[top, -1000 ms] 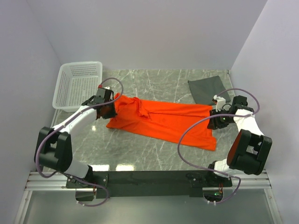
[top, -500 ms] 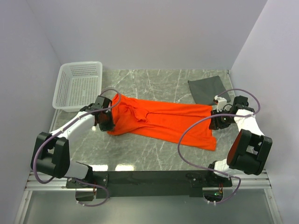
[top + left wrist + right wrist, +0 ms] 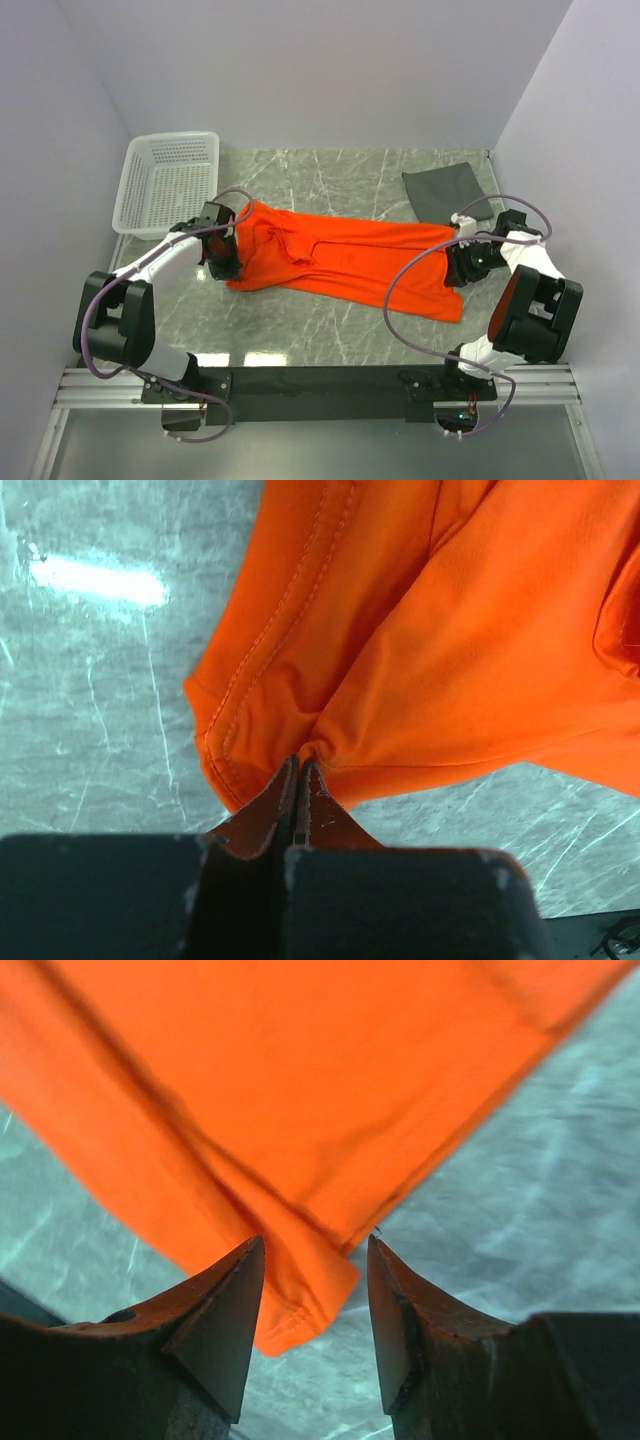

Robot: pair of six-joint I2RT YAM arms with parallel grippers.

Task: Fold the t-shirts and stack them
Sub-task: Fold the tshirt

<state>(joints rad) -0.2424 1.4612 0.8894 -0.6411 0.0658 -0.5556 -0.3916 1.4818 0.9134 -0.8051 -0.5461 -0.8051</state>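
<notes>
The orange t-shirt (image 3: 345, 258) lies spread lengthwise across the middle of the marble table, bunched at its left end. My left gripper (image 3: 228, 262) is shut on a pinch of that left edge (image 3: 300, 763), next to a stitched hem (image 3: 240, 695). My right gripper (image 3: 462, 262) is at the shirt's right end, its jaws open. A loose corner of the orange t-shirt (image 3: 300, 1305) lies on the table between the two fingers (image 3: 225, 1300) without being pinched. The dark grey t-shirt (image 3: 447, 190) lies folded flat at the back right.
A white lattice basket (image 3: 170, 185) stands at the back left corner. Walls close in the table on the left, back and right. Both arms' cables loop over the table's near half.
My left gripper has drawn the shirt's left edge toward the near side, bunching it. The right gripper's jaws have widened at the shirt's right end.
</notes>
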